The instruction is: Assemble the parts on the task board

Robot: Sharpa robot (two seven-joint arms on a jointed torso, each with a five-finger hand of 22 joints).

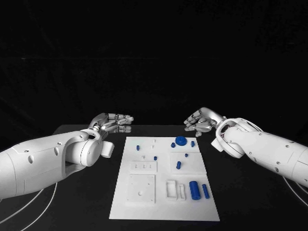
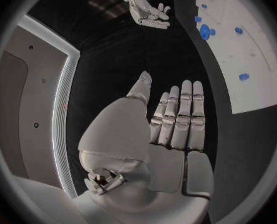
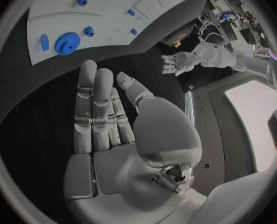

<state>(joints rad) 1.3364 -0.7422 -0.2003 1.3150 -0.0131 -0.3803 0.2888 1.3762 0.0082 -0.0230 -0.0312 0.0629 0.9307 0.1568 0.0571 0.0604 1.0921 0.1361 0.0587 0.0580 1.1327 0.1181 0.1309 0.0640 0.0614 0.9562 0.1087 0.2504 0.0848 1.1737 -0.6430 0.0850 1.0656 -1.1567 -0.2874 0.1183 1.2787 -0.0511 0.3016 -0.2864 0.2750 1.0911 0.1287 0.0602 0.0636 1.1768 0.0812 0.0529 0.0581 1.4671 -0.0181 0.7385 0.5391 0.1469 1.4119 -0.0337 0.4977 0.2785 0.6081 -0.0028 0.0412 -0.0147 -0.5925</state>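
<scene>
Nearest to me on the black table lies the front edge of the white board, which runs lengthwise away from me down the middle of the table. In its near right corner I see two blue cylinders lying side by side, lengthwise, the left one thicker, next to a pale rectangular frame. To their left is a square raised plate, white like the board.

Further up the board I make out a blue peg standing in the right half, a smaller blue stud nearer the middle line, and another small blue piece beyond the peg. At the far right end sits a blue gear, with a small blue block just beside it on its left and another small blue piece on its right.

Beyond the board's far corners I have both hands up off the table. My left hand hangs past the far left corner; from its wrist camera the fingers lie straight and together, the thumb apart, holding nothing. My right hand hangs past the far right corner, near the gear but not touching it; its fingers are likewise extended, palm bare, nothing in it.
</scene>
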